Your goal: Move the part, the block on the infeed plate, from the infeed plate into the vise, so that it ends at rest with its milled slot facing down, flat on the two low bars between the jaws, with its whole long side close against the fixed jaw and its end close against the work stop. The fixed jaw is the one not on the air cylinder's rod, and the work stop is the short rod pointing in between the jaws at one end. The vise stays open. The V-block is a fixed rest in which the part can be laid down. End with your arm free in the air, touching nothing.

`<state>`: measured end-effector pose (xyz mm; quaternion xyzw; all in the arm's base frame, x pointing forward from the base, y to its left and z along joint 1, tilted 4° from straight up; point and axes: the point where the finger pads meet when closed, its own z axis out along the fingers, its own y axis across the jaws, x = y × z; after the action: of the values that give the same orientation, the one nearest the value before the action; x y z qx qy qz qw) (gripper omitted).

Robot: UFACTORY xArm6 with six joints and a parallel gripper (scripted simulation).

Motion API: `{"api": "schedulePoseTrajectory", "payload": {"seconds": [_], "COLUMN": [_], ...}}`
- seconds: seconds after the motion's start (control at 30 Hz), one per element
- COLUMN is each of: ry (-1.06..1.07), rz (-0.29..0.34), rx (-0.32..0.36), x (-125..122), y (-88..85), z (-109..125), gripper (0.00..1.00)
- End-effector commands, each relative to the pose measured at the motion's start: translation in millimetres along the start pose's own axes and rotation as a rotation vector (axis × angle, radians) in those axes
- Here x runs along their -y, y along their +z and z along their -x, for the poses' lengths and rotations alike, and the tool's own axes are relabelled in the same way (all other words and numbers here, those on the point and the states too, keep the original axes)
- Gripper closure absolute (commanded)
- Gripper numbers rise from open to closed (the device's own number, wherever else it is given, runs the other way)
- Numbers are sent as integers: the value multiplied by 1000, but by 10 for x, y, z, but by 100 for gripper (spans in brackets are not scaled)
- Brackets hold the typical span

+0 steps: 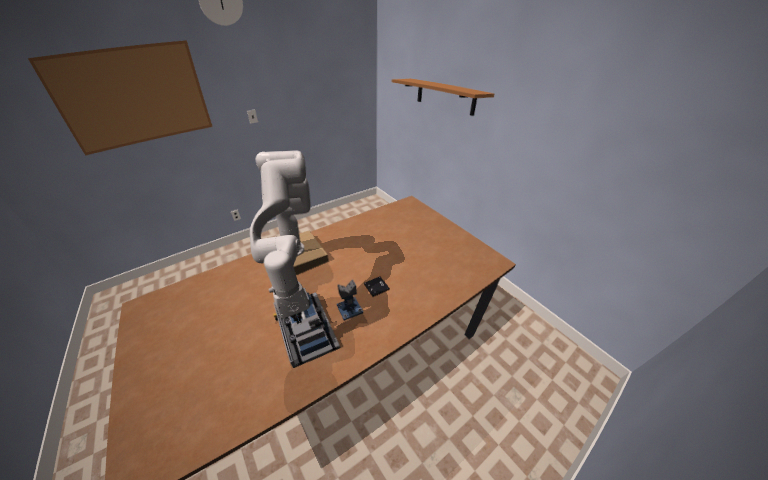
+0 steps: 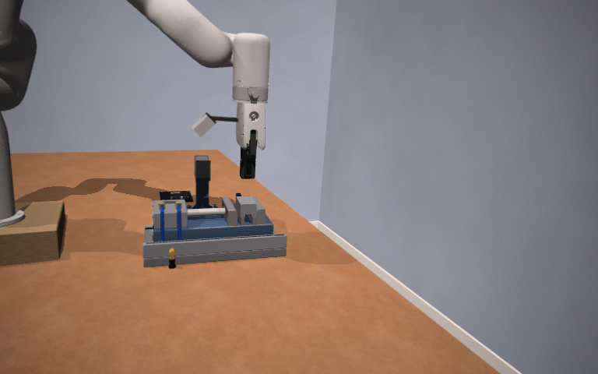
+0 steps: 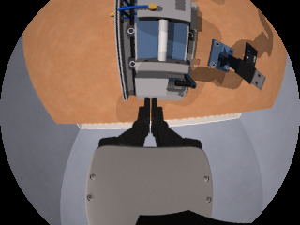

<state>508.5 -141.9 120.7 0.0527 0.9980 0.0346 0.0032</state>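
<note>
Part [image 2: 249,208]: grey block, not on the infeed plate [image 2: 176,194] but apparently seated in the vise [image 2: 211,245] at the end away from the air cylinder [image 2: 170,214], long axis seemingly along the jaw faces and crosswise to the rod; where the block ends and the fixed jaw begins cannot be told. Pincer [image 2: 247,169]: clenched on nothing, hanging in the air above that same end of the vise, so the part lies directly beneath it. Judgement: placement is not done, and the block's end has yet to be pushed up against the work stop.
</note>
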Motion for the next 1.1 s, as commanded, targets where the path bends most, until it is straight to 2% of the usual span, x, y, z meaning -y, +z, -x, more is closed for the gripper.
{"api": "schedulePoseTrajectory", "payload": {"seconds": [0.0, 0.13, 1.07], "ry": [1, 2, 2], "rz": [-1, -1, -1], "rx": [5, 5, 5], "x": [172, 438, 443], "y": [-20, -20, -20], "z": [0, -31, -32], "gripper": [100, 100, 100]}}
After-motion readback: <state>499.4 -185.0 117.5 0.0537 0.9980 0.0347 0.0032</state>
